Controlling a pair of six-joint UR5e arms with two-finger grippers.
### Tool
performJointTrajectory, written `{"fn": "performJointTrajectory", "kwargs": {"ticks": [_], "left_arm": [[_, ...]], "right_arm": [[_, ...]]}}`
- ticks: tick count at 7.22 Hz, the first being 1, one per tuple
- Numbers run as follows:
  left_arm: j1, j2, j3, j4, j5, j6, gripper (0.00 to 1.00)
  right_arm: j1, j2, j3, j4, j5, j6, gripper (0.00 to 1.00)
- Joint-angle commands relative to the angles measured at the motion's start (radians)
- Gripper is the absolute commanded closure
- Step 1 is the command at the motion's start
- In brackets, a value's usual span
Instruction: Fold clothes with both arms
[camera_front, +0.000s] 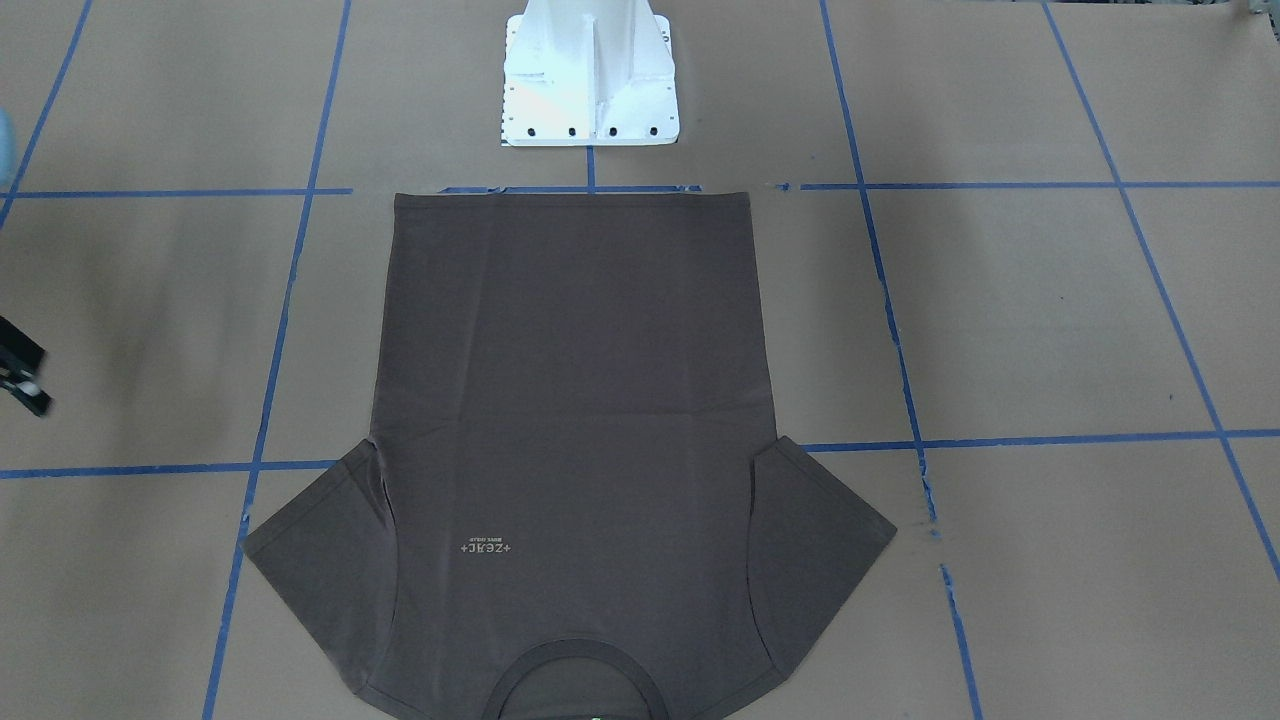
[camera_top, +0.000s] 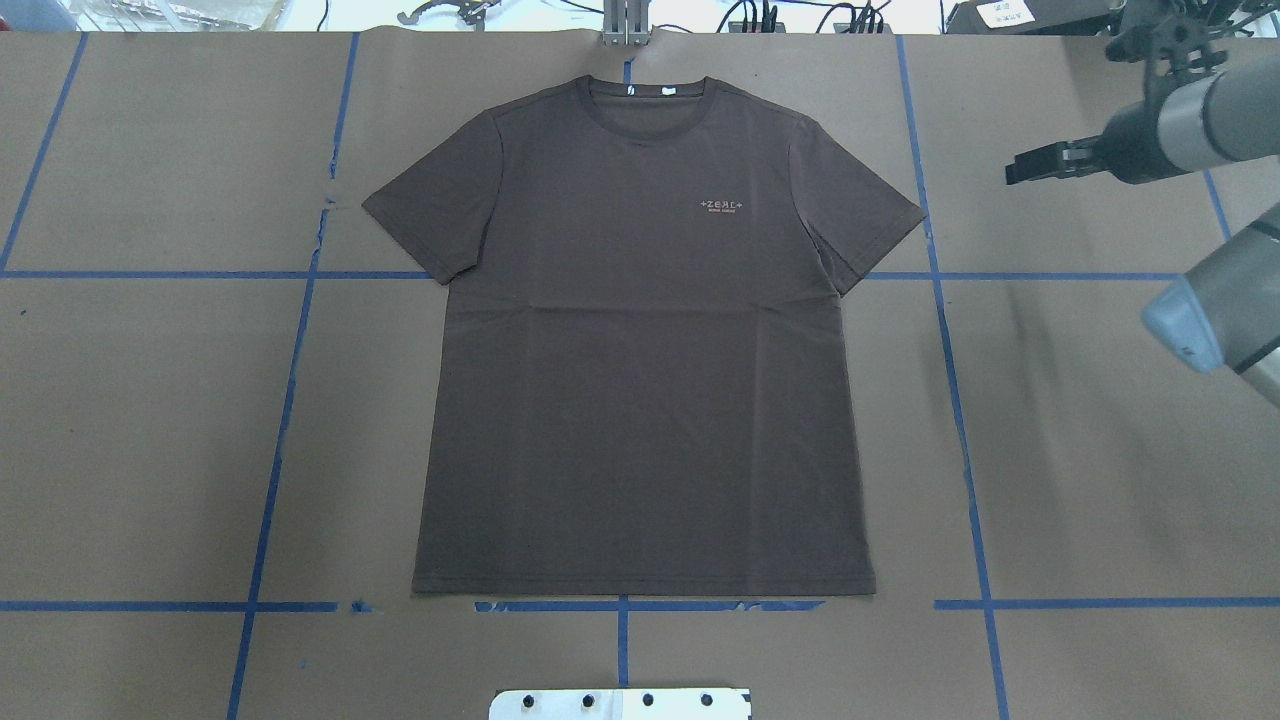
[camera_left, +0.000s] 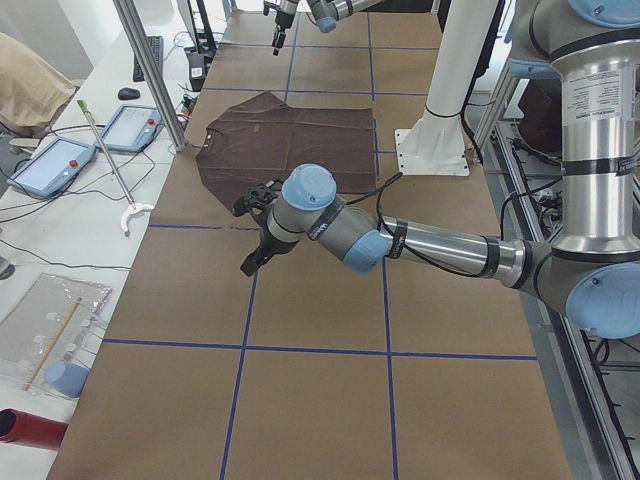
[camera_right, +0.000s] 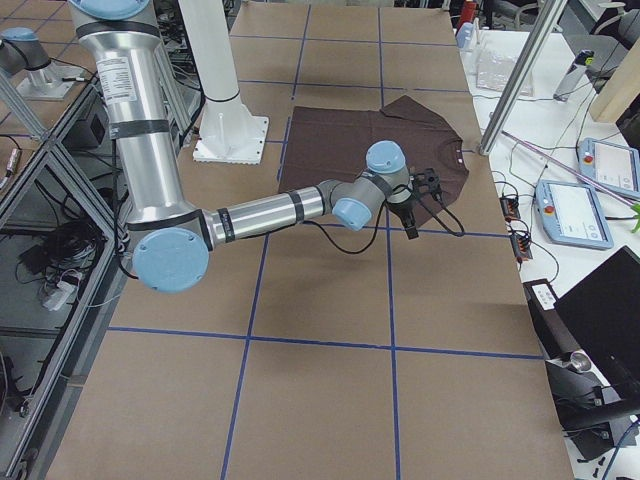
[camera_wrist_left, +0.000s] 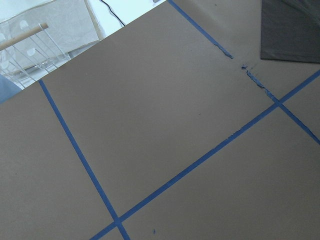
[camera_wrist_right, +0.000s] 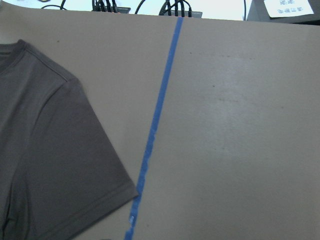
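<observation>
The T-shirt (camera_top: 640, 380) lies flat and unfolded in the centre of the overhead frame, collar toward the top edge, on the table (camera_top: 150, 450). The right tool (camera_top: 1015, 172) hovers at upper right, clear of the sleeve. The left tool (camera_left: 250, 266) hangs high up, outside that frame. I cannot tell whether either is wide or narrow. It looks best to lower both onto matching sleeve edges and pinch both layers.

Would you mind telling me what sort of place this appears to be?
Probably a robotics lab: the left arm and right arm over a paper-covered table gridded with blue tape, and teach pendants alongside.
</observation>
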Motion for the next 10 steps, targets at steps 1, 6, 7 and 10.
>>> {"fn": "performJointTrajectory", "kwargs": {"ticks": [1,6,7,10], "left_arm": [[-0.001,0.000,-0.002,0.000,0.000,0.001,0.00],[0.000,-0.003,0.000,0.000,0.000,0.000,0.00],[0.000,-0.003,0.000,0.000,0.000,0.000,0.00],[0.000,-0.003,0.001,0.000,0.000,0.001,0.00]], "right_arm": [[-0.126,0.086,-0.121,0.091,-0.153,0.161,0.20],[-0.185,0.139,-0.224,0.091,-0.259,0.207,0.30],[-0.187,0.140,-0.230,0.091,-0.270,0.207,0.30],[-0.196,0.157,-0.261,0.091,-0.287,0.205,0.30]]}}
